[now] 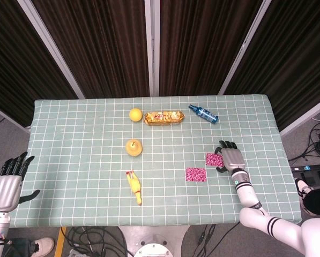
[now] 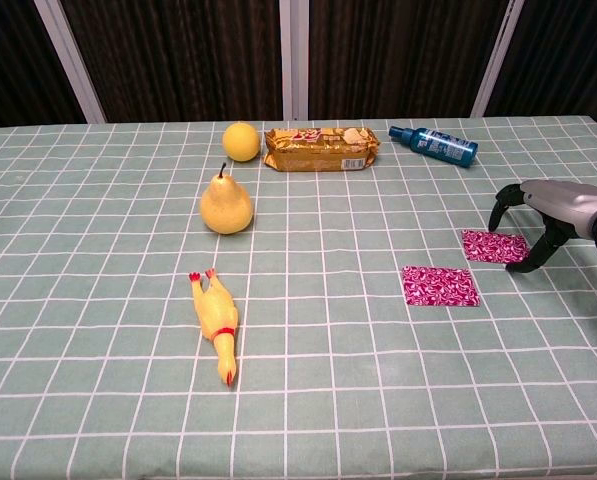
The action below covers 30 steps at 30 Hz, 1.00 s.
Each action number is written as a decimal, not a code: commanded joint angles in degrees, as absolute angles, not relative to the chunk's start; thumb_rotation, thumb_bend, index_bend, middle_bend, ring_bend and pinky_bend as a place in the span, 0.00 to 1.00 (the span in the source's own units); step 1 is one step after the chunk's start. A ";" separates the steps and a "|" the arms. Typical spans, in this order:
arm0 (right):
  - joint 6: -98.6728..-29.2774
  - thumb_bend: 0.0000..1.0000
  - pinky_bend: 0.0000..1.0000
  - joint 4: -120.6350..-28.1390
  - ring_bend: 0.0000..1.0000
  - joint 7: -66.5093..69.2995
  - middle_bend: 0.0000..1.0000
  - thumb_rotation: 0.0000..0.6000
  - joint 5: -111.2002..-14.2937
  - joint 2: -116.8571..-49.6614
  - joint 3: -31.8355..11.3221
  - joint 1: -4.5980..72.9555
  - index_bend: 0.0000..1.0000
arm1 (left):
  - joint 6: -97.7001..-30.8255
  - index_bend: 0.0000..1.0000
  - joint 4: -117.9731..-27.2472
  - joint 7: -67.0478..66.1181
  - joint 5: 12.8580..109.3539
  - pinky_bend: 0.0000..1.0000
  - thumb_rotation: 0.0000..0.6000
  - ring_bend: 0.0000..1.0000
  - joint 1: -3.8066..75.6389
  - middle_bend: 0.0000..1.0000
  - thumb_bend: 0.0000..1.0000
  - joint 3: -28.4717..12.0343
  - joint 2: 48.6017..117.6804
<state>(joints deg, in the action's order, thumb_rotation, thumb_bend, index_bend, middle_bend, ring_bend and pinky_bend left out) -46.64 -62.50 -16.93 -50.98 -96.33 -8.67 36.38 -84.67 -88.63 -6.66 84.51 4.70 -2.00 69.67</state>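
Observation:
My right hand (image 1: 230,157) (image 2: 548,212) hovers over the table's right side, fingers curled downward and apart, holding nothing. Its fingertips stand just right of a small magenta patterned square (image 1: 213,159) (image 2: 494,246). A second magenta square (image 1: 195,174) (image 2: 439,286) lies a little nearer the front and to the left. My left hand (image 1: 6,184) hangs off the table's left edge, fingers spread, empty; the chest view does not show it.
On the green checked tablecloth (image 1: 84,139) lie a yellow rubber chicken (image 1: 134,187) (image 2: 216,322), a pear (image 1: 133,147) (image 2: 225,207), a lemon (image 1: 135,114) (image 2: 241,141), a golden biscuit packet (image 1: 164,117) (image 2: 321,148) and a blue bottle (image 1: 203,113) (image 2: 433,144) at the back. Dark curtains stand behind.

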 commanded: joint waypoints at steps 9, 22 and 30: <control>-45.13 0.11 0.00 -60.50 0.00 -17.32 0.07 1.00 -50.50 -97.40 -9.19 36.65 0.34 | -84.73 0.16 -88.51 -6.48 84.46 0.14 1.00 0.13 4.56 0.16 0.00 -1.90 69.68; -44.51 0.12 0.00 -60.11 0.00 -17.28 0.07 1.00 -50.21 -97.47 -9.79 36.55 0.38 | -84.75 0.16 -88.38 -6.39 84.58 0.14 1.00 0.13 4.54 0.16 0.00 -1.85 69.70; -46.16 0.15 0.00 -62.93 0.00 -16.07 0.08 1.00 -51.83 -95.77 -10.04 35.63 0.46 | -84.83 0.16 -88.52 -6.38 84.58 0.14 1.00 0.13 4.48 0.16 0.00 -1.85 69.61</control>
<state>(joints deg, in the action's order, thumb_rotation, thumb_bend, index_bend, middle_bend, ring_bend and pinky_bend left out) -45.74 -62.32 -16.33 -51.46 -96.26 -9.96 35.87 -84.83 -88.52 -6.39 84.58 4.48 -1.85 69.61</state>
